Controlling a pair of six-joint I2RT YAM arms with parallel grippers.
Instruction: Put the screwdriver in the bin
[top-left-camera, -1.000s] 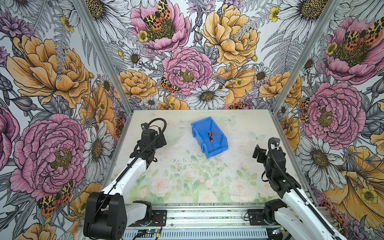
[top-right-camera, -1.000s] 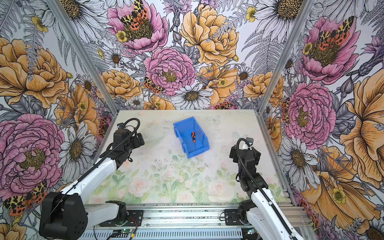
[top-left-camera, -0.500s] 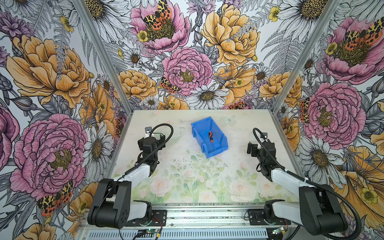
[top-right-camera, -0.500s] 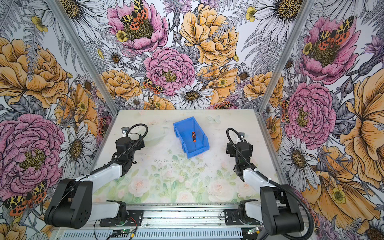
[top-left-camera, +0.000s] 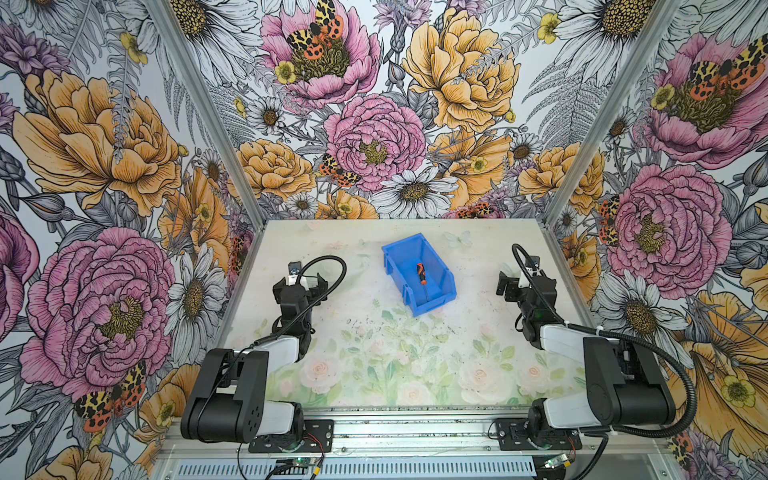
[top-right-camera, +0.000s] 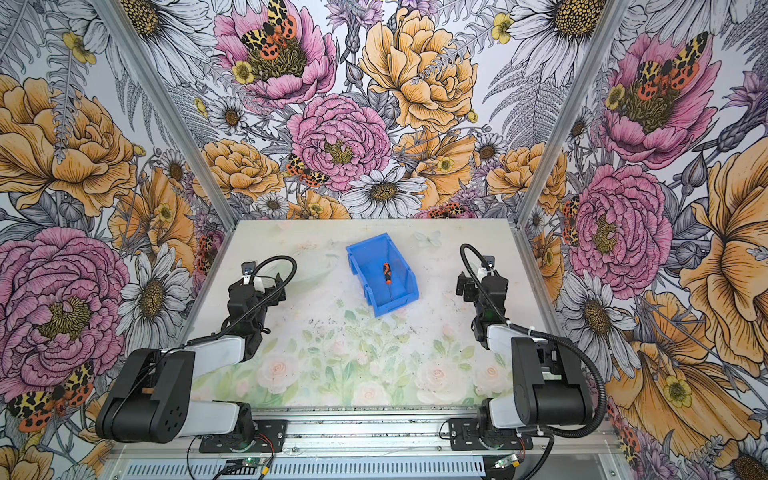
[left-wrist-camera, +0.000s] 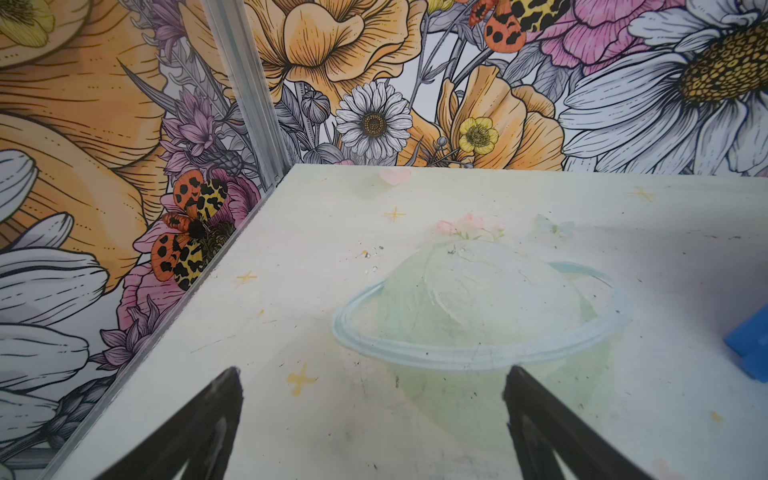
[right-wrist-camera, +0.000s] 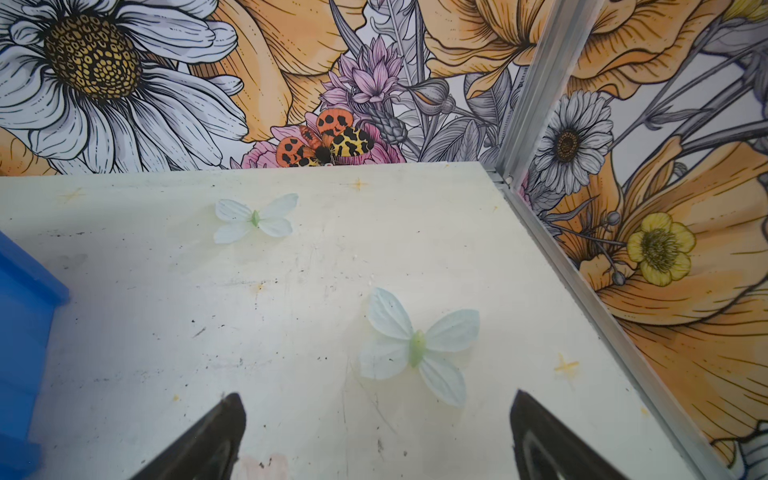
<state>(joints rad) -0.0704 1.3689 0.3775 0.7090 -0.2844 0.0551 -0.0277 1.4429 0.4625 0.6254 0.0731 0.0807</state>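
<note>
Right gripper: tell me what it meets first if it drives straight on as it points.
The right gripper, jaws open, has no object ahead: only bare table, then probably the back wall. The bin sits off that line.

**Stereo pair.** Both top views look from high over the front rail (top-left-camera: 415, 428) of the table (top-left-camera: 374, 365), down and toward the back wall (top-left-camera: 374, 124). They take in the whole tabletop with only a slight sideways offset between them. **Wrist views.** The left wrist view sits low and close over the table behind the left gripper (left-wrist-camera: 372, 374), facing the far left corner, and the right wrist view sits equally low behind the right gripper (right-wrist-camera: 377, 395), facing the far right corner; each catches an edge of the bin (left-wrist-camera: 750, 345), which both top views show whole.
</note>
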